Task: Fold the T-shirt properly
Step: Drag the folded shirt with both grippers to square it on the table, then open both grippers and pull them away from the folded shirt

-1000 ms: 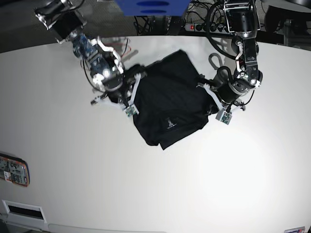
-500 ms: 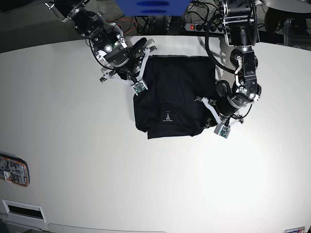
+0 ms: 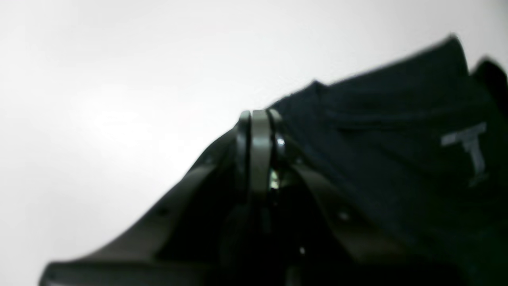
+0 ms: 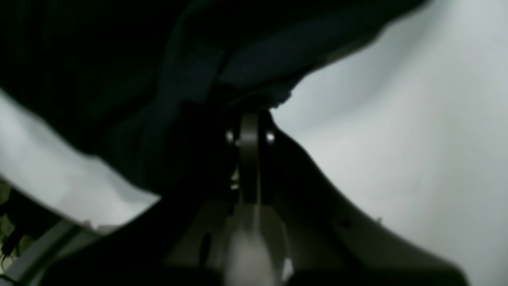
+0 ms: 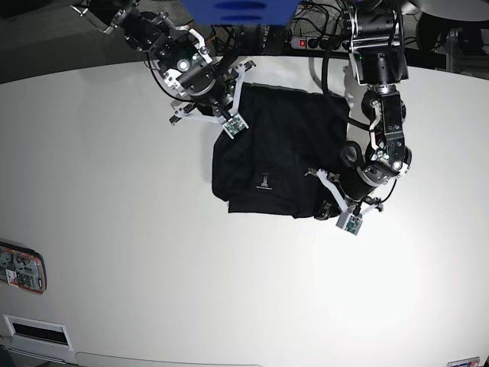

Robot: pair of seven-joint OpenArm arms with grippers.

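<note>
The black T-shirt (image 5: 279, 149) lies bunched on the white table (image 5: 137, 229), its small white mark (image 5: 263, 182) facing up. My right gripper (image 5: 241, 93) is at the shirt's far left corner, shut, and in the right wrist view dark cloth (image 4: 166, 71) drapes over the fingertips (image 4: 249, 119). At the shirt's near right corner my left gripper (image 5: 322, 203) is shut as well. The left wrist view shows its closed fingertips (image 3: 260, 119) at the cloth's edge, with the T-shirt (image 3: 397, 151) and its mark (image 3: 470, 149) spreading to the right.
A blue object (image 5: 237, 9), a power strip (image 5: 306, 42) and cables sit beyond the table's far edge. A flat orange-edged device (image 5: 21, 269) lies at the left edge. Bare white tabletop spreads in front of and to the left of the shirt.
The shirt has swung round and slid toward the far edge. My right gripper moved up and to the right with its corner, and my left gripper came nearer the front with the other corner.
</note>
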